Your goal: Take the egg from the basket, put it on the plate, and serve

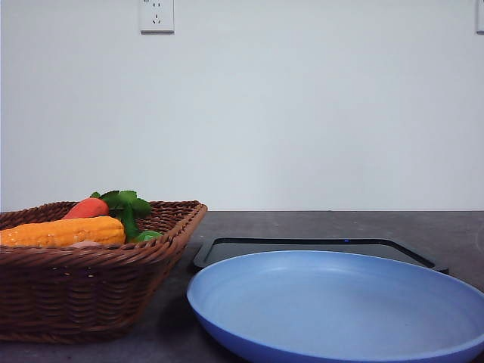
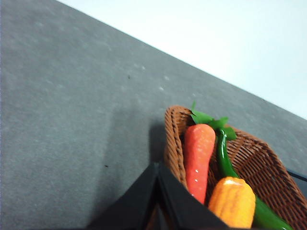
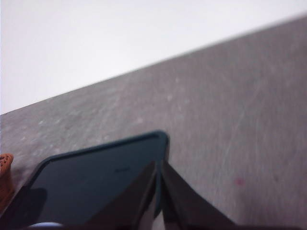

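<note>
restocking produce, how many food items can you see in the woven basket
3: orange-red carrot, yellow-orange corn cob, long green vegetable, all in the brown wicker basket. Others may be hidden underneath.

Lab-like test bench: bare white wall (image 1: 302,113), socket (image 1: 156,15), grey tabletop (image 2: 72,120)

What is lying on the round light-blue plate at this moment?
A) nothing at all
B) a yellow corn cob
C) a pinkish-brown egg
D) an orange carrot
A: the round light-blue plate is bare, while the orange carrot and yellow corn cob lie in the brown woven wicker basket.
</note>
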`<move>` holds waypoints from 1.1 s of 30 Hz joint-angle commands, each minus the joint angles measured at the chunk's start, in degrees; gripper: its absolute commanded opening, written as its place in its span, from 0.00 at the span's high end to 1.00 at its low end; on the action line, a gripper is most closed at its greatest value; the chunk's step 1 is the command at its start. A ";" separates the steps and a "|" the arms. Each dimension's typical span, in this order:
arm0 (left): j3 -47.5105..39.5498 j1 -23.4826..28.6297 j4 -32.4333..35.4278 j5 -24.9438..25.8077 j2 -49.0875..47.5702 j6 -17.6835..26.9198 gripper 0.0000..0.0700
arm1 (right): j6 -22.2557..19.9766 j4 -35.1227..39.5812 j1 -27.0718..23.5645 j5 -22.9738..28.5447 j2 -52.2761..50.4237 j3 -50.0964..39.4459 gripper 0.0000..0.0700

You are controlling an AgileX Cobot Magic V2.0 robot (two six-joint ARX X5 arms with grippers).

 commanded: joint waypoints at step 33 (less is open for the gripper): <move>36.60 -5.73 -17.75 29.85 45.20 9.06 1.00 | -16.15 -38.91 0.07 -19.88 31.83 43.28 1.00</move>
